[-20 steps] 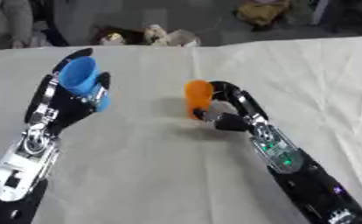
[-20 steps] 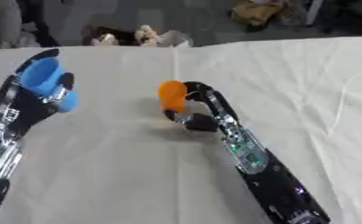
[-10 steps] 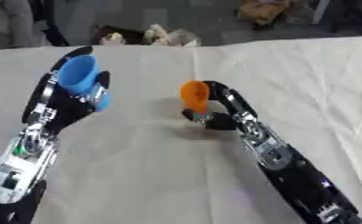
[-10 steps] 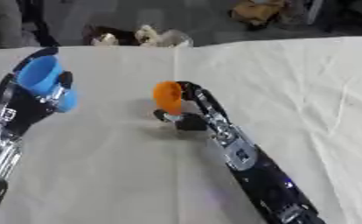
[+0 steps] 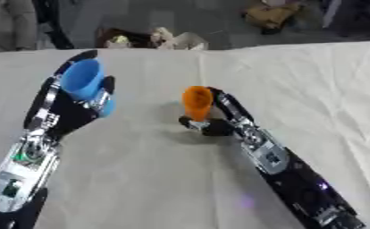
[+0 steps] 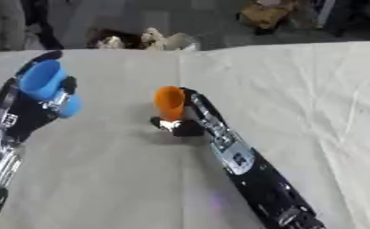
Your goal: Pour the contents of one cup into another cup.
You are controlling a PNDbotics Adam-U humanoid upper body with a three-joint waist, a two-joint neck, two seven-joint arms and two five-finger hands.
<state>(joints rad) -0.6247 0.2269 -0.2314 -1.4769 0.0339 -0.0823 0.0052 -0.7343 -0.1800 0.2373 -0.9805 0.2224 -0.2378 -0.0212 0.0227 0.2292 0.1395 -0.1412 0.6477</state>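
**Holding a cup in each hand over the cloth**

Gripping the orange cup (image 5: 197, 102) with my right hand (image 5: 216, 120), I have it near the middle of the table, mouth up and roughly upright. My fingers run up its right side and my thumb curls in below, at its lower left, so the cup is pinched between them. Its base seems to sit at or just above the cloth; I cannot tell whether it touches. What is inside it I cannot see.

The blue cup (image 5: 84, 80) is off to the left, well apart from the orange one and raised in my left hand (image 5: 67, 109). It is tilted, its open mouth turned up and towards the camera. My fingers wrap it from behind and from the side, one fingertip showing above its rim, and a second patch of blue shows lower down beside my palm. Its contents are hidden from me too.

Both of my forearms reach in from the lower corners across the white tablecloth (image 5: 313, 85), which is creased on the right. Beyond the table's far edge lie some brown and pale things (image 6: 153, 38) on a dark floor that I cannot make out.
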